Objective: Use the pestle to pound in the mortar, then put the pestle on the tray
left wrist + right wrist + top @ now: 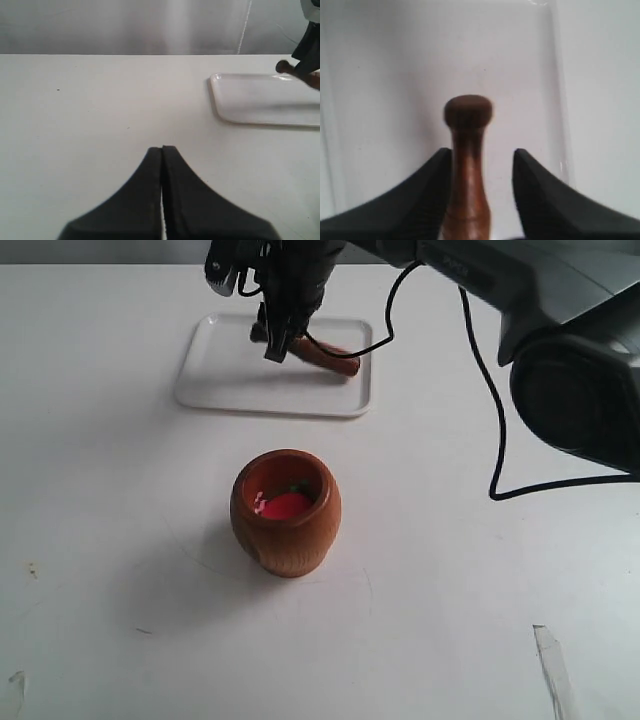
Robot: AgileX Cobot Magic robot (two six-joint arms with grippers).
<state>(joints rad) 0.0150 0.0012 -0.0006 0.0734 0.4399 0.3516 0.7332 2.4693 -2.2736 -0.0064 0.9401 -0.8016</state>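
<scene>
The reddish-brown wooden mortar (286, 512) stands upright mid-table with red-pink material inside. Behind it lies the white tray (225, 380), and the dark-brown pestle (325, 357) is in the air above it at a slant. My right gripper (280, 340) hangs over the pestle's handle end. In the right wrist view the knobbed handle (468, 150) runs between the parted fingers of that gripper (482, 151), against one finger and clear of the other, with the tray floor (395, 75) beneath. My left gripper (162, 148) is shut on nothing, high over bare table, with the tray (260, 100) and the pestle's knob (283, 66) beyond it.
The right arm's large dark body (570, 380) fills the back right, and its black cable (495, 440) loops down onto the table. A strip of clear tape (555, 670) lies at the front right edge.
</scene>
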